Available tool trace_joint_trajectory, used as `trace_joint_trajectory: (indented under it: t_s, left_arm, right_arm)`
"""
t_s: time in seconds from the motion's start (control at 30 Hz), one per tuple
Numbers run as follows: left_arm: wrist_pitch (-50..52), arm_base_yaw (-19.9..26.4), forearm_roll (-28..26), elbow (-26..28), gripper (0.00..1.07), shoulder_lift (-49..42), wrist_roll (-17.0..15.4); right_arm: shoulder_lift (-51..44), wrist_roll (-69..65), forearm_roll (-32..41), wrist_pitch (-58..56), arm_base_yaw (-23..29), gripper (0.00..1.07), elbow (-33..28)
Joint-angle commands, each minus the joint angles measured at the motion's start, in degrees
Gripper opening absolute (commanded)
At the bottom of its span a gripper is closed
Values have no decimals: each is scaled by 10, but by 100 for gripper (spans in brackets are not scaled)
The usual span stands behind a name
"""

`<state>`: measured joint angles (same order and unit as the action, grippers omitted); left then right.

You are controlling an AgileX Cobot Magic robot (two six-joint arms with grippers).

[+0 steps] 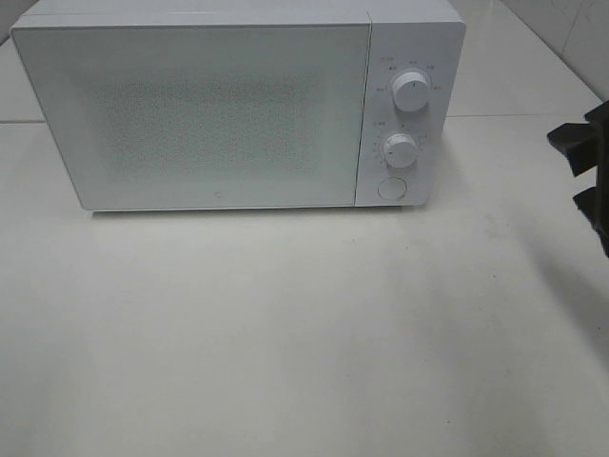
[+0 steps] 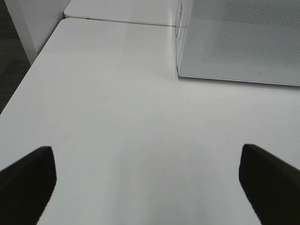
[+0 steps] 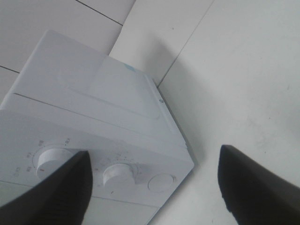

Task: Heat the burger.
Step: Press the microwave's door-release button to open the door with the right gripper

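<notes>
The burger is out of view in every frame. A white microwave (image 1: 190,114) stands at the back of the table with its door shut; its frosted door hides the inside. My right gripper (image 1: 585,171) hovers at the table's right edge, to the right of the microwave's control panel, open and empty. The right wrist view looks down between those black fingers (image 3: 56,187) onto the microwave (image 3: 93,108) top and panel. My left gripper (image 2: 147,183) is open over bare table, in front of and left of the microwave (image 2: 239,42) front corner, holding nothing.
The control panel carries an upper knob (image 1: 411,90), a lower knob (image 1: 401,150) and a round button (image 1: 390,188). The white table (image 1: 285,333) stretches in front of the microwave. Its left edge (image 2: 28,75) drops to a dark floor.
</notes>
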<state>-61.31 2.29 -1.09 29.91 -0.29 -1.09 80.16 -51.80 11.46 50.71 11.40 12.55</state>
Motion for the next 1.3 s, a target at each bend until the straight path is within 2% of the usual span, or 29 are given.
trace_joint_trajectory:
  t_s: [0.03,0.07,0.1,0.17,0.27,0.37,0.47,0.53,0.8,0.97,1.07,1.1,1.13,1.2,1.23,1.27,1.3]
  left_arm:
    - [1,-1,-5,-2,98,-10,1]
    - [1,-1,-5,-2,98,-10,1]
    - [1,-1,-5,-2,98,-10,1]
    - [1,-1,-5,-2,98,-10,1]
    - [1,-1,-5,-2,98,-10,1]
    - [1,-1,-5,-2,98,-10,1]
    - [1,-1,-5,-2,98,-10,1]
    - [1,-1,-5,-2,98,-10,1]
    - [1,-1,-5,-2,98,-10,1]
    - [1,-1,-5,-2,98,-10,1]
    - [1,-1,-5,-2,98,-10,1]
    - [1,-1,-5,-2,98,-10,1]
    - [1,-1,-5,-2,98,-10,1]
    - [1,-1,-5,-2,98,-10,1]
    - [1,-1,-5,-2,98,-10,1]
    - [1,-1,-5,-2,98,-10,1]
    - [1,-1,-5,-2,98,-10,1]
  right_arm:
    - [33,-5,72,44,58,73,-1]
    - [52,-12,116,64,93,73,-1]
    - [52,-12,116,64,93,73,-1]
    - [80,-37,170,90,146,73,-1]
    - [88,-45,183,97,163,73,-1]
    - [123,-56,242,93,230,73,14]
    - [127,-58,246,94,240,73,21]
    - [146,-66,264,92,284,72,50]
    - [186,-84,284,80,325,72,89]
    - [187,-88,288,63,328,69,98]
    - [187,-92,289,64,328,64,100]
    - [187,-102,289,64,328,58,100]
    - [187,-102,289,64,328,58,100]
    - [187,-123,289,64,328,44,100]
    - [187,-123,289,64,328,44,100]
    - [187,-142,289,65,328,31,100]
    - [187,-151,290,65,328,24,100]
